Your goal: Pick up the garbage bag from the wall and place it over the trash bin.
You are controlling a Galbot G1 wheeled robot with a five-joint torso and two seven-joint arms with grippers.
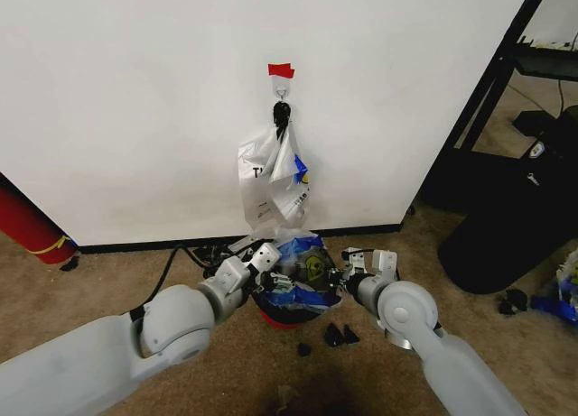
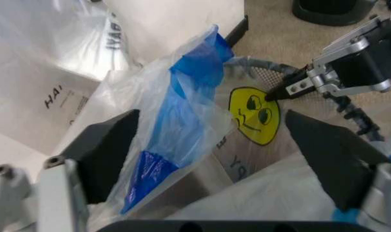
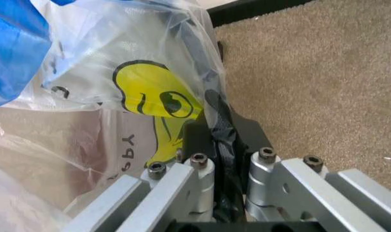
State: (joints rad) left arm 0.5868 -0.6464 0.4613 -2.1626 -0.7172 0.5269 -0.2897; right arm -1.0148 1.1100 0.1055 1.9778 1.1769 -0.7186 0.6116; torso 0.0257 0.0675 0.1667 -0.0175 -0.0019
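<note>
- I have the garbage bag (image 1: 305,270) draped over the trash bin (image 1: 282,318), which sits on the carpet at the foot of the wall (image 1: 135,91), right below the hook (image 1: 282,93).
- My right gripper (image 3: 216,145) is clenched on a fold of the bag's edge at the bin's right rim.
- My left gripper (image 2: 211,159) is at the left rim, fingers spread wide with the blue-patched plastic loose between them, gripping nothing.
- The other, whiter bag (image 1: 271,172) hangs on the hook just above.
- Risks, as I judge them: the thin film could tear if the right side pulls, the unheld left edge could slip off the rim, and the light bin could tip.
</note>
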